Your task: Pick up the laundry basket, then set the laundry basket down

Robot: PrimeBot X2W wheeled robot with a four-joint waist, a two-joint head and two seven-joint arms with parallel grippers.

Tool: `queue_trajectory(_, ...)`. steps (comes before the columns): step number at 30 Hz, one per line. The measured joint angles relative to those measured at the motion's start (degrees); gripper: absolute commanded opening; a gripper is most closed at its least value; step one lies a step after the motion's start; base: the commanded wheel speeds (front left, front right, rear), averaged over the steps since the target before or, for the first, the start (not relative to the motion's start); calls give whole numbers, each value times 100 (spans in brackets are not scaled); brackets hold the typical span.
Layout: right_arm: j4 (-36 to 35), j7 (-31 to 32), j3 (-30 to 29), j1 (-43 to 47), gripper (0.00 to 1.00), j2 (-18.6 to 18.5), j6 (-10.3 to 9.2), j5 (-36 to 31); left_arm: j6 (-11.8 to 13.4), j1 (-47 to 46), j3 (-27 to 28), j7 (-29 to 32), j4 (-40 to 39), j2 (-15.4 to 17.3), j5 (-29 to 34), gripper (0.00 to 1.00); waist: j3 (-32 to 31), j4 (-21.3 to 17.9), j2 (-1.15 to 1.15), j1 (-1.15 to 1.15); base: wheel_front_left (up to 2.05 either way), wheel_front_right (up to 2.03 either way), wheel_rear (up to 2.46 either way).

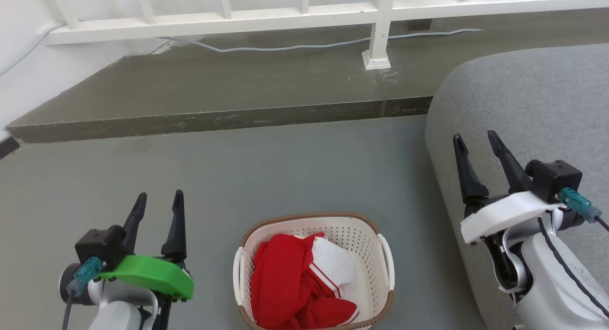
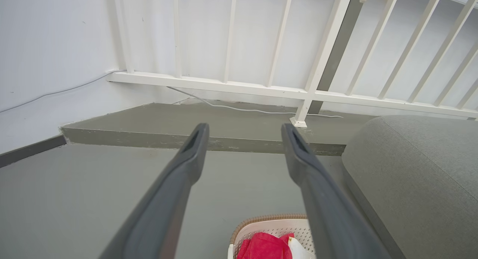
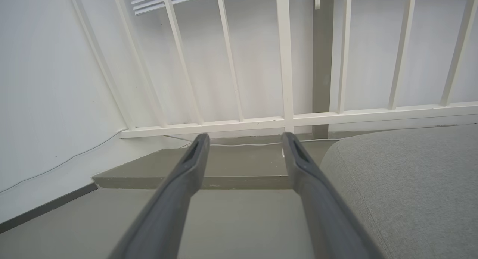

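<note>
Left claw (image 1: 160, 193) and right claw (image 1: 475, 136) both gape open, empty. Laundry basket (image 1: 311, 217) sits on the floor (image 1: 285, 168) between them, slightly nearer the left claw I'd say.

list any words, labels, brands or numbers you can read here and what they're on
None: no text can be read in these views. The cream-white perforated plastic laundry basket with its brown woven-look rim, the red and white cloth inside it and the grey fabric sofa bear no visible lettering.
</note>
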Motion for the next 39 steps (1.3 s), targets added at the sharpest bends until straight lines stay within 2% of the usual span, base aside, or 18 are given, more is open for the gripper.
queue_trajectory(5, -21, 1, -34, 38, 100, 23, 37, -35, -47, 90, 43, 0, -42, -25, 34, 100, 5, 0, 0, 0, 0, 0, 0)
queue_trajectory(6, -11, 1, -35, 40, 0, 30, 46, -56, -53, 122, 41, 0, -31, -36, 33, 0, 6, -1, 0, 0, 0, 0, 0)
queue_trajectory(17, 288, 86, -96, 399, 0, 202, 52, 197, -75, 339, 5, 92, 265, -203, -194, 0, 1, 17, 0, 0, 0, 0, 0)
queue_trajectory(39, 286, 566, -637, 399, 0, 379, 221, 1772, -255, 339, 511, 547, 270, -348, -1577, 0, -18, 85, 0, 0, 0, 0, 0)
